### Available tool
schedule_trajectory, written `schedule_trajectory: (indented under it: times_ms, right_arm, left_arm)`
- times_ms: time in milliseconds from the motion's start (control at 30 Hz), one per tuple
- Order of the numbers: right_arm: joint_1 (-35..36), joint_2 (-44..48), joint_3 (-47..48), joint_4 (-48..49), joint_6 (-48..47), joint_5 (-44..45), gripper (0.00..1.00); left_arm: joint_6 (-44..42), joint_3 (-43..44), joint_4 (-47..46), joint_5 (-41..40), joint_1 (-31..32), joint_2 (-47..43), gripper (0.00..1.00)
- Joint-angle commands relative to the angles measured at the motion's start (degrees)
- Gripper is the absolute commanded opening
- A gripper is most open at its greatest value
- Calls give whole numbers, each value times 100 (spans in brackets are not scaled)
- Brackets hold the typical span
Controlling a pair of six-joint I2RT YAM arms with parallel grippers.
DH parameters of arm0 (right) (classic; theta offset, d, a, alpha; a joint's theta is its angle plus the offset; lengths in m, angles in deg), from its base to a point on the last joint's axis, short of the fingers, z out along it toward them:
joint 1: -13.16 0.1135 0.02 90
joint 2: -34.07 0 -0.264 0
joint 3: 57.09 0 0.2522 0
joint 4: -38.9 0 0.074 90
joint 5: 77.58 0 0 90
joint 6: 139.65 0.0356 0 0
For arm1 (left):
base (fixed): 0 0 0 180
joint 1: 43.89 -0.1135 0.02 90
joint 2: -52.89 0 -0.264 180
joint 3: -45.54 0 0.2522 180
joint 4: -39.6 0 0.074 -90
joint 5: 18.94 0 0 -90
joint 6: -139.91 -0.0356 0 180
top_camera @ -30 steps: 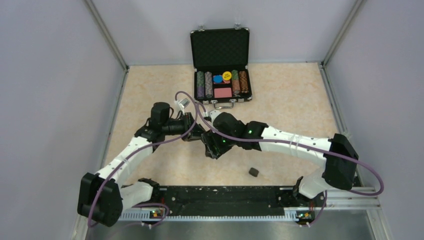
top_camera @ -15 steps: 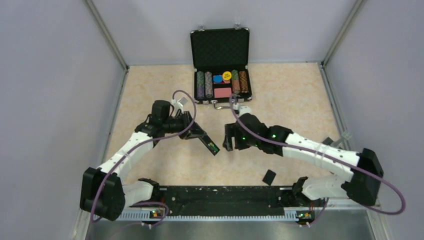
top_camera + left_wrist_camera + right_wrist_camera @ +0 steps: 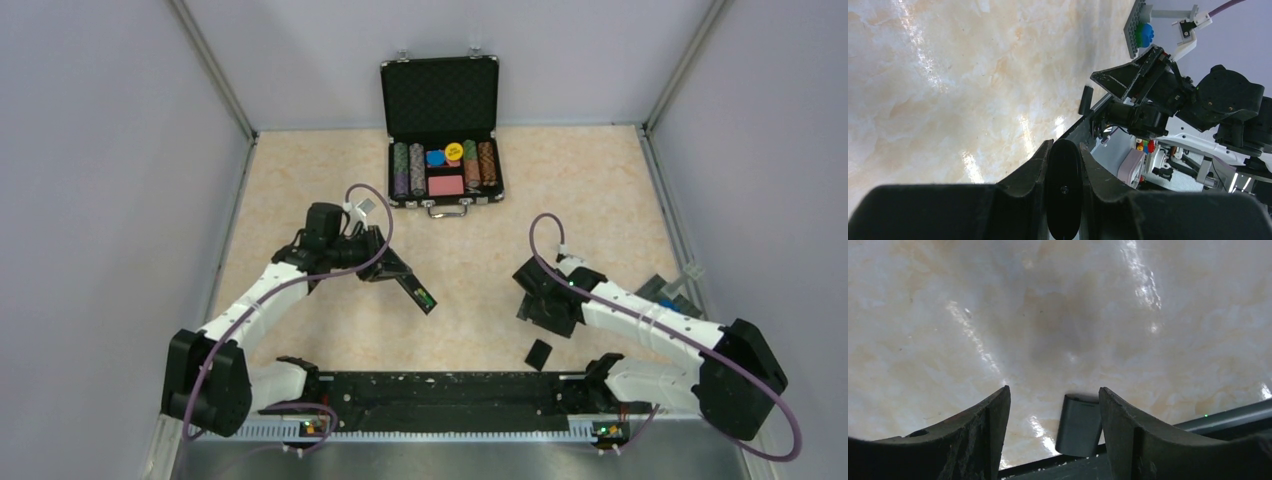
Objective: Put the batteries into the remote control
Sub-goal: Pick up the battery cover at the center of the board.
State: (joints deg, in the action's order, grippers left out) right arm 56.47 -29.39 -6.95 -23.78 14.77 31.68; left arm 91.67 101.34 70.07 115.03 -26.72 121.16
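We see the left fingers (image 3: 1033, 167) clenched on one end of the remote (image 3: 413, 289). It juts from the left gripper (image 3: 393, 272) down and to the right, clear of the table (image 3: 590, 190). Green shows at its free end, where the batteries (image 3: 425, 297) sit; we cannot tell how many. The right fingers (image 3: 993, 425) are spread and grasp nothing. The right gripper (image 3: 1054, 390) hovers over a small black cover (image 3: 1079, 425) lying flat beside the near rail (image 3: 440, 385). A case (image 3: 440, 100) of chips stands open at the far edge.
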Motion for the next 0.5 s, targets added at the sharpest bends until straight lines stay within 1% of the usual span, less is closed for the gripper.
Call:
schedule_trajectory:
  times_ms: [0, 200, 467]
  right_arm:
    - [-22, -197, 185, -724, 861, 225, 65]
    - [-25, -461, -96, -750, 1189, -396, 67]
    - [-29, -652, -180, -451, 1073, -738, 68]
  left_arm:
    - [-135, -52, -245, 59, -34, 90, 0]
    - [-122, -107, -349, 67, -30, 168, 0]
    - [24, -229, -584, 80, -30, 195, 0]
